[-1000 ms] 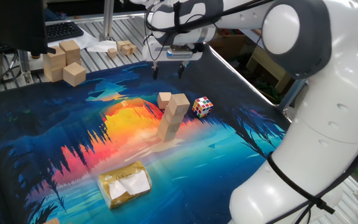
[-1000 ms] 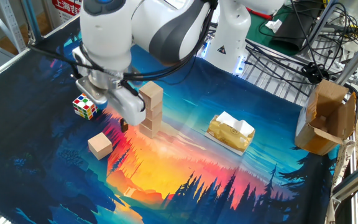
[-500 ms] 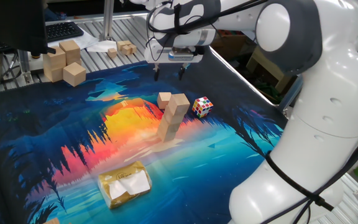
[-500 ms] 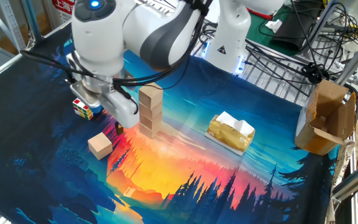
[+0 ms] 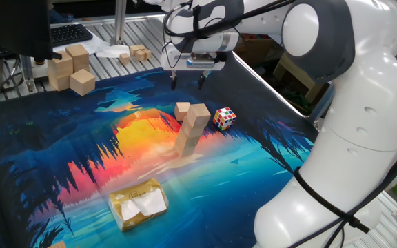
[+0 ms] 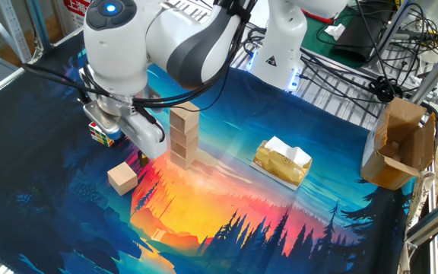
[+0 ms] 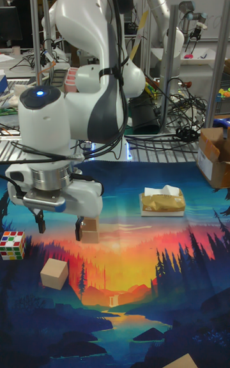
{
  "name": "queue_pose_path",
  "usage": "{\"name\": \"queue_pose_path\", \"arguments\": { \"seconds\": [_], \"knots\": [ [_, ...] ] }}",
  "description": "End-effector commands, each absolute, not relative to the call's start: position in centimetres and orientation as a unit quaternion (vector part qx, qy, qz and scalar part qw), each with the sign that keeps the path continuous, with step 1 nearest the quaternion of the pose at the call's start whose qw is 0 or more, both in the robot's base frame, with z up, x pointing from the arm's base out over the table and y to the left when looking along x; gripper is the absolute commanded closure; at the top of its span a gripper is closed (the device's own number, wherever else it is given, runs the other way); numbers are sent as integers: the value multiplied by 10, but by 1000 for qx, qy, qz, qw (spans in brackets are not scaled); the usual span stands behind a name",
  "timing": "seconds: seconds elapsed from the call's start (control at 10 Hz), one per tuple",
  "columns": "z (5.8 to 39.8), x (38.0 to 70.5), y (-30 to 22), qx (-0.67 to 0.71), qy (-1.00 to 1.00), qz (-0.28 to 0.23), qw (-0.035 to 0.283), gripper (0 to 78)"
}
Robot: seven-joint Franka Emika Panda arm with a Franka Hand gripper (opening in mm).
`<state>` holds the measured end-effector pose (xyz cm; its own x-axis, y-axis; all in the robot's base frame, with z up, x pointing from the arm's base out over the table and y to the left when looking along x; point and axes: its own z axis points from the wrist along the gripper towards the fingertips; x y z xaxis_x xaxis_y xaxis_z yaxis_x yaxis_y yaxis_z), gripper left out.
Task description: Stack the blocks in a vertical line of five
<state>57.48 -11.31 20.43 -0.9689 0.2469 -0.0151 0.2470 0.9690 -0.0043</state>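
A stack of blocks [image 5: 191, 131] is seen near the middle of the counter [image 5: 60, 172], which is covered by a mat printed with a sunset; in the other fixed view [image 6: 184, 137] four cubes appear to be piled there, though the joints are hard to count. One loose block [image 6: 122, 178] lies on the mat just beside the stack, apart from it, and is also seen in the tall fixed view [image 7: 54, 273]. The multicoloured puzzle cube [image 5: 225, 118] rests near the stack on another side. The gripper [image 5: 187, 80] is held above the mat, clear of the stack, with its fingers [image 7: 78, 228] spread wide apart and nothing between them. A tissue packet [image 6: 281, 161] lies further from the stack. Larger pale wooden blocks [image 5: 69, 67] are grouped at the counter's edge, well apart from the stack.
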Motion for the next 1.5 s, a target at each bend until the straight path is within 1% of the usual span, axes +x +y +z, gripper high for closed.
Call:
{"name": "queue_pose_path", "arguments": {
  "seconds": [0.1,0.4,0.9,1.5],
  "knots": [
    [206,575,-113,126,992,1,8,1],
    [206,575,-113,132,991,6,9,1],
    [206,575,-113,170,986,6,-1,1],
    [205,575,-114,161,987,11,-5,1]
  ]
}}
